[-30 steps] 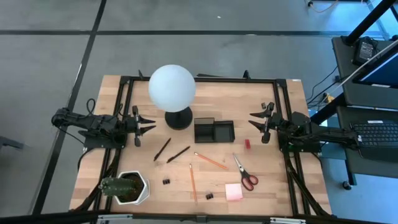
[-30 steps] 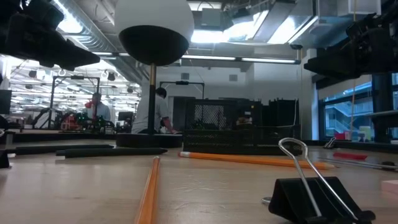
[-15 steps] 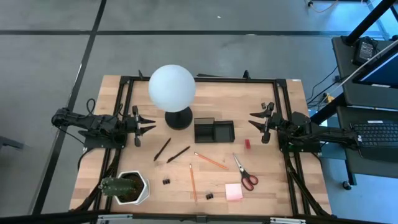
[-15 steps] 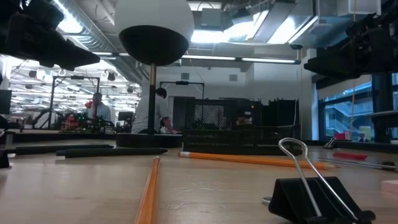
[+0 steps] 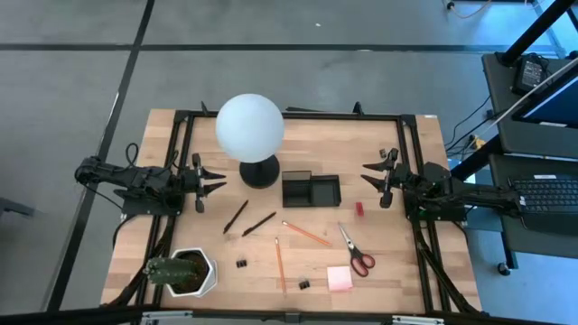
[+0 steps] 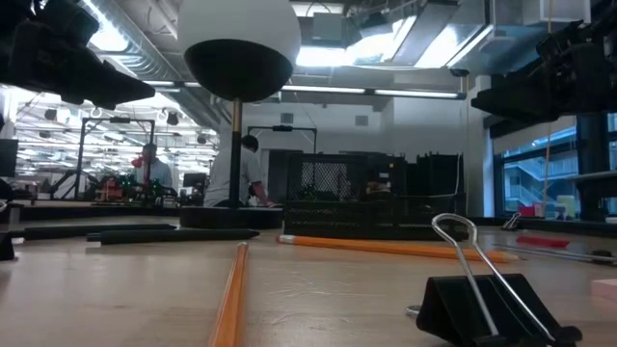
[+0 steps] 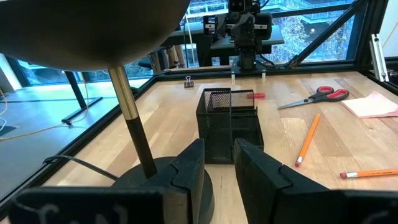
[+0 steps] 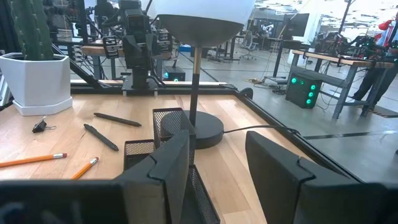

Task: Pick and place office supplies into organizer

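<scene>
both tools hover apart at the table's side edges, nothing gripped.

the left tool [image 5: 214,181] is spread open beside the lamp [image 5: 250,126]; the right tool [image 5: 372,177] is open too, just right of the organizer [image 5: 311,190] at mid-table. pens [image 5: 236,216], pencils [image 5: 305,234], scissors [image 5: 356,252], sticky-note pad [image 5: 340,278] and binder clips [image 5: 242,263] lie loose on open wood toward the near edge. the lamp's globe hides part of its base from above.
</scene>
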Robot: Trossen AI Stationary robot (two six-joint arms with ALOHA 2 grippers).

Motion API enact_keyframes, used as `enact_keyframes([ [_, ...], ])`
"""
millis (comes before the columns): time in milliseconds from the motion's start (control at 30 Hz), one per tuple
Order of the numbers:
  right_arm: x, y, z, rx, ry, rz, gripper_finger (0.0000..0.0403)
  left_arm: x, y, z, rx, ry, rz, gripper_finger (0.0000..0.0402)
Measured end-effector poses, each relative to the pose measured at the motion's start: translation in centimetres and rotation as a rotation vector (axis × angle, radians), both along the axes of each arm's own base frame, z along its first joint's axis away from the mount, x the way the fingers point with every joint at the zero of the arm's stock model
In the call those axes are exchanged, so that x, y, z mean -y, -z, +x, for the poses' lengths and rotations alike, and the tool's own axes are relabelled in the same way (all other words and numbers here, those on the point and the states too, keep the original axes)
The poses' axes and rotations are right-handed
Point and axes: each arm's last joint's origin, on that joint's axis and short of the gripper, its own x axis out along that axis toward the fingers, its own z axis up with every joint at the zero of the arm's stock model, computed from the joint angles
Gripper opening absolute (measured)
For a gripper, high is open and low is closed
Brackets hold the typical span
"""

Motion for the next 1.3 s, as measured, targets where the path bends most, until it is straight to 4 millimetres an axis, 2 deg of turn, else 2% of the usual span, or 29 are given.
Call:
enact_keyframes([
  [700,0.0,0.0,0.0,0.0,0.0,0.0,0.0162,0.0,0.01,0.0,0.0,0.0,0.0,0.0084],
  [900,0.05,-0.05,-0.01,-0.051,0.02,-0.218,0.0162,0.0,0.0,0.0,0.0,0.0,0.0,0.0082],
  [1300,0.05,-0.04,-0.01,-0.054,0.021,-0.223,0.0162,0.0,0.0,0.0,0.0,0.0,0.0,0.0082],
])
